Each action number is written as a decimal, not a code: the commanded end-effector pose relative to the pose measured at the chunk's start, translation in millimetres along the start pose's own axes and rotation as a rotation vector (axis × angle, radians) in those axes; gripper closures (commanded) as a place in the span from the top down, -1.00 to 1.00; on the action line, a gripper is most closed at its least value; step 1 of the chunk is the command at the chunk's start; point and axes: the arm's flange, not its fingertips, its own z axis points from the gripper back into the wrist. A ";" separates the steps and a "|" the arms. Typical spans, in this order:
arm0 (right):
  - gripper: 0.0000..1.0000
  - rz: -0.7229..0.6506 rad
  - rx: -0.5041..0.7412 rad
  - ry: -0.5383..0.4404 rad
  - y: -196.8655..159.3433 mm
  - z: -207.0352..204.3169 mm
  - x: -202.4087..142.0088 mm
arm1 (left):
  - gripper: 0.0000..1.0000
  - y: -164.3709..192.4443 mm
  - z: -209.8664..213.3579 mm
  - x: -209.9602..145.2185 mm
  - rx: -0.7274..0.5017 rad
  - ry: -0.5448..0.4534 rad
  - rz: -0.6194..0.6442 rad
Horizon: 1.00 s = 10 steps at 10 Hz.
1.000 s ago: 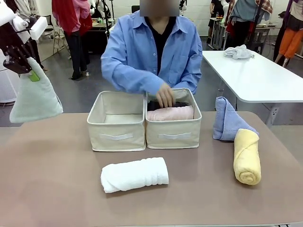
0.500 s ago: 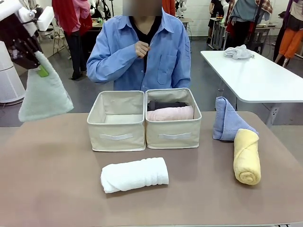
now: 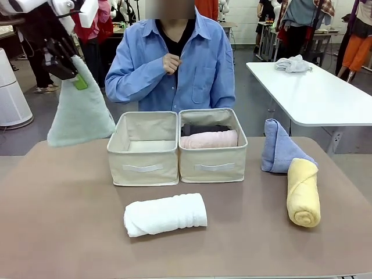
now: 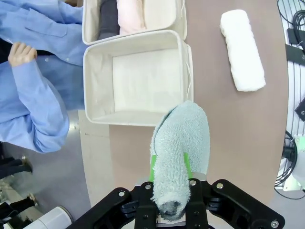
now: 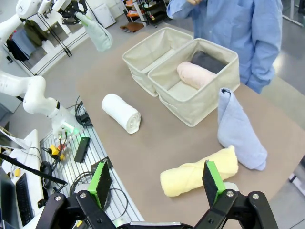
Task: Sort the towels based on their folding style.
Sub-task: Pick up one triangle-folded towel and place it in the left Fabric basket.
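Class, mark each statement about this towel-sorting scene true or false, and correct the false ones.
1. The left pincer holds the pale green towel in the air. True.
2. The white towel lies on the table. True.
3. The pink towel lies on the table. False: it lies in the right bin.
4. The yellow towel is folded into a pointed cone. False: it is a roll.
5. The right pincer is shut. False: it is open.

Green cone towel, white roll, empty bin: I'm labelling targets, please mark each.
Green cone towel (image 3: 81,119): front view, wide lower body.
White roll (image 3: 165,214): front view, middle of roll.
Empty bin (image 3: 143,168): front view, front wall, at handle.
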 end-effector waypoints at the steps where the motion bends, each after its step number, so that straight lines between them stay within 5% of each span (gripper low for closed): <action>1: 1.00 0.009 0.010 -0.012 -0.5 -1.0 -0.4 | -0.62 -2.5 4.7 -5.7 0.003 0.005 -0.012; 5: 1.00 0.009 0.010 -0.012 -0.5 -1.0 -0.4 | -0.62 9.7 -31.7 26.2 -0.057 0.019 0.002; 6: 1.00 0.009 0.010 -0.012 -0.5 -1.0 -0.4 | -0.62 7.7 -34.3 23.6 -0.090 0.198 -0.031; 7: 1.00 0.009 0.010 -0.012 -0.5 -1.0 -0.4 | -0.62 -10.3 -5.9 -20.4 -0.060 0.357 -0.038; 10: 1.00 0.009 0.010 -0.012 -0.5 -1.0 -0.4 | -0.62 -76.4 43.2 -138.8 -0.016 0.341 0.178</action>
